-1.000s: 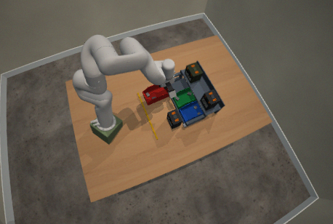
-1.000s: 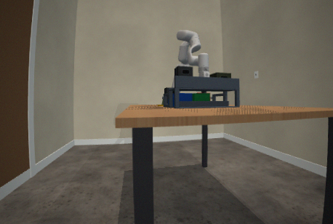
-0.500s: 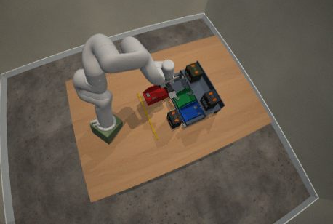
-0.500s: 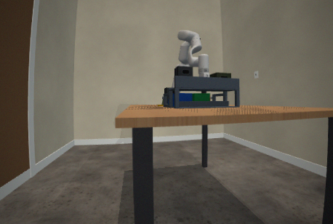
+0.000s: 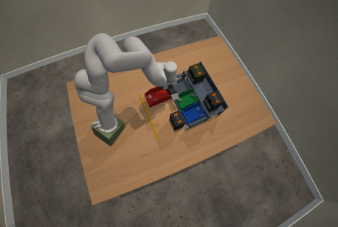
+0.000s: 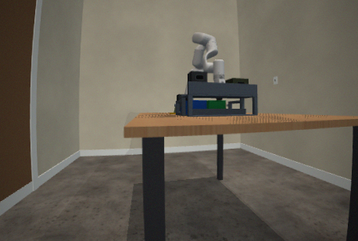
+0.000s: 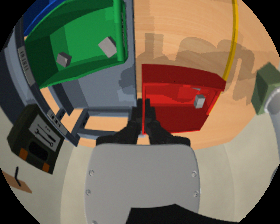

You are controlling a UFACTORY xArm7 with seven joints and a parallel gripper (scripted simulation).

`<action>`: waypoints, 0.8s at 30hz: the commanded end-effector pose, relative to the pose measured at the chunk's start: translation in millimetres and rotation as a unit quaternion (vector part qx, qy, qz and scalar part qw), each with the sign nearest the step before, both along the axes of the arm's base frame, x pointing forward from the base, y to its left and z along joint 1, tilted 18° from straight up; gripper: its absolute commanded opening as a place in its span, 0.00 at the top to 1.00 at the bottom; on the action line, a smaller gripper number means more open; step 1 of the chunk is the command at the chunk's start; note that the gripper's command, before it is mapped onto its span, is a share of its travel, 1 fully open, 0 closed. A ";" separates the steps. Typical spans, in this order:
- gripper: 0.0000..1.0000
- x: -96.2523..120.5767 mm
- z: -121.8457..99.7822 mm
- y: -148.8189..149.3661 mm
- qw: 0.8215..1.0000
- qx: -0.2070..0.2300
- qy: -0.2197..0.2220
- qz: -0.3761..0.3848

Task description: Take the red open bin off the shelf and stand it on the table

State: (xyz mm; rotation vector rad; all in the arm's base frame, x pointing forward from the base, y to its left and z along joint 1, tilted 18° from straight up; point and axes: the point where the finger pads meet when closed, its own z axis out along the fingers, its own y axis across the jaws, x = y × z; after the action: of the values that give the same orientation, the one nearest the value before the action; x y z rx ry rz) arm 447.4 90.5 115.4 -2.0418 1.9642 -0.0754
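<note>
The red open bin (image 5: 162, 94) (image 7: 178, 74) is out in front of the shelf (image 6: 223, 90) (image 7: 103, 90), base down and looking about level, over the table top (image 5: 122, 172). Small grey parts show in it. My gripper (image 5: 170, 91) (image 7: 143, 105) is shut on the bin's wall nearest the shelf. Whether the base touches the table cannot be told; the exterior view does not show the bin. The green bin (image 5: 186, 98) (image 6: 216, 105) (image 7: 81, 37) and blue bin (image 5: 193, 115) (image 6: 200, 104) (image 7: 38, 15) sit level on the shelf, with parts inside.
Dark boxes with orange marks (image 5: 197, 72) (image 5: 212, 99) (image 7: 33, 135) stand on the shelf's upper deck. Another dark box (image 5: 176, 120) stands by the blue bin. A yellow line (image 5: 150, 118) (image 7: 236, 30) crosses the table between the red bin and the arm's base.
</note>
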 end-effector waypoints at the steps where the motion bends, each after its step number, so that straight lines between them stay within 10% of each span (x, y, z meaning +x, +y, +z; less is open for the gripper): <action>1: 1.00 1.4 1.1 0.0 1.000 0.001 -0.002 0.000; 22: 1.00 2.1 -1.8 0.5 1.000 0.001 -0.002 0.000; 23: 0.67 2.1 -1.7 0.5 1.000 0.001 -0.002 0.000; 24: 0.67 2.1 -1.7 0.5 1.000 0.001 -0.002 0.000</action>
State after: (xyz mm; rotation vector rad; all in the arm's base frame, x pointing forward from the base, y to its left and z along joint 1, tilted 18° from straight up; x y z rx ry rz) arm 448.5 91.1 112.5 -2.0407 1.9634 -0.0751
